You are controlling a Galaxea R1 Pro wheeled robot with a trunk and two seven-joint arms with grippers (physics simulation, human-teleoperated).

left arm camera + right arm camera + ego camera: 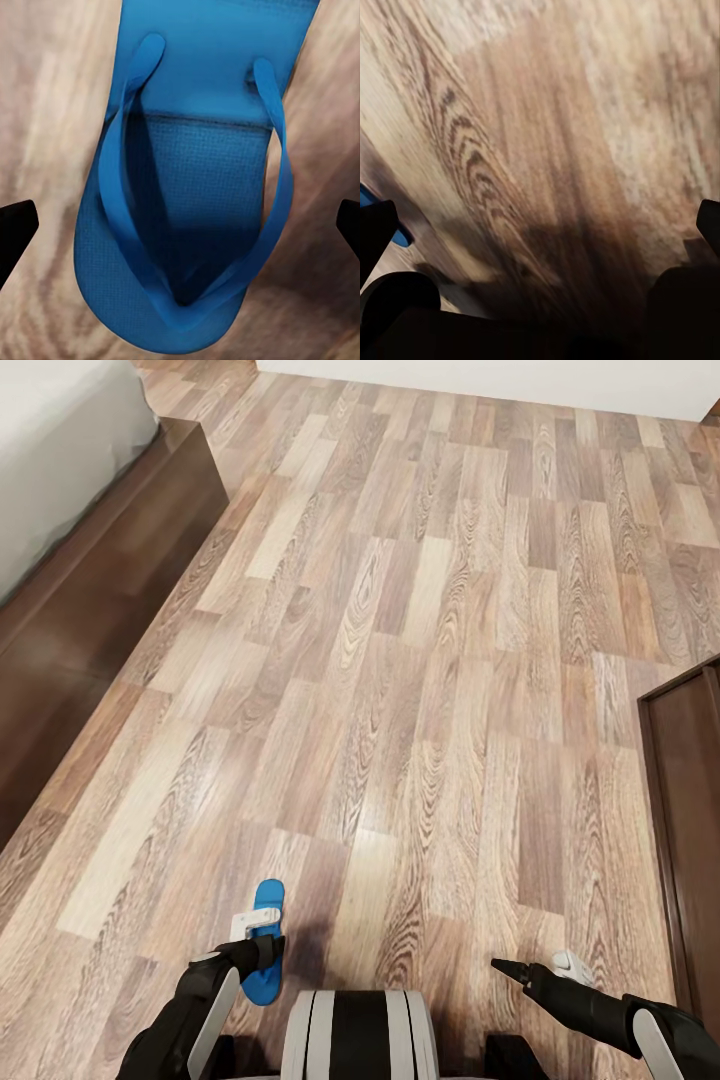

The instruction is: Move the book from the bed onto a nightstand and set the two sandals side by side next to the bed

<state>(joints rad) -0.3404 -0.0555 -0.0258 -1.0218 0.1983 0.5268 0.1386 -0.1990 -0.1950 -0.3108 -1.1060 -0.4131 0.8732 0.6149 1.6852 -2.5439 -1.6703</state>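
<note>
One blue sandal (266, 905) lies flat on the wood-plank floor just ahead of my base. My left gripper (262, 958) hovers right over it. In the left wrist view the sandal (202, 187) shows its straps, and my left gripper (180, 229) is open, its dark fingertips (15, 232) wide apart on either side and not touching it. My right gripper (512, 968) hangs low over bare floor, open and holding nothing (540, 225). A blue sliver (397, 236) peeks past one of its fingers. The bed (110, 560) stands at the left. The book is out of view.
The bed's dark wooden frame (60, 690) runs along the left side. A dark brown wooden piece of furniture (690, 830) stands at the right edge. A white wall (500, 380) closes the far end. Plank floor (400, 660) stretches between them.
</note>
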